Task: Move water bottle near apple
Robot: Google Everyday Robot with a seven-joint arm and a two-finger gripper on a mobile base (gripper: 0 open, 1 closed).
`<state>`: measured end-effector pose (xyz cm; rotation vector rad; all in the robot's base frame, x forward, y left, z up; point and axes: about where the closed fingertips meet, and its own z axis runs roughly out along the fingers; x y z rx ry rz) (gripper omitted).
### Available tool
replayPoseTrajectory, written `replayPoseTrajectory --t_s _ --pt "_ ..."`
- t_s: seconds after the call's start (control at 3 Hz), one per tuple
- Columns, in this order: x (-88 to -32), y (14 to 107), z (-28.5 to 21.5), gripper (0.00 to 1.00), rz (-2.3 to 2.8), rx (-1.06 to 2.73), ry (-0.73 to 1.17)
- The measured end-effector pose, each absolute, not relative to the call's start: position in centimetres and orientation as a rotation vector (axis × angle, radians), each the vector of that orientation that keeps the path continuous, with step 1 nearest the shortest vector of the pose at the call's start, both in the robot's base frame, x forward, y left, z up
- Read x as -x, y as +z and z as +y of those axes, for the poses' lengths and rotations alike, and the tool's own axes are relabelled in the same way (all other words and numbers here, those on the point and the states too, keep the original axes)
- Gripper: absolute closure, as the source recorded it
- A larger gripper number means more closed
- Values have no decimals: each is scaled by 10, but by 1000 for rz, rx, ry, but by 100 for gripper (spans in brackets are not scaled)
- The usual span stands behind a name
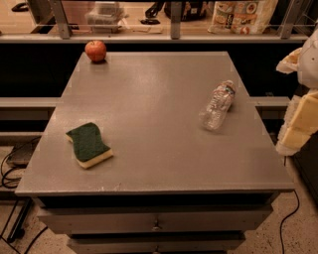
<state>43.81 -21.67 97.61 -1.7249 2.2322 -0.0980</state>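
The water bottle lies on its side on the right part of the grey table, with its cap pointing to the far right. The red-orange apple sits at the table's far left corner, well apart from the bottle. My gripper shows as pale white and yellow parts at the right edge of the view, beyond the table's right side and to the right of the bottle. It touches nothing on the table.
A green-and-yellow sponge lies on the front left of the table. A rail and a shelf with bags and boxes run behind the table. Drawers sit below the front edge. Cables lie on the floor at left.
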Motion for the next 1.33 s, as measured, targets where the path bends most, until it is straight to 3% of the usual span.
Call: replayPoseTrajectory --t_s 1.33 --pt "-450 976 -210 0 2270 1591 -54"
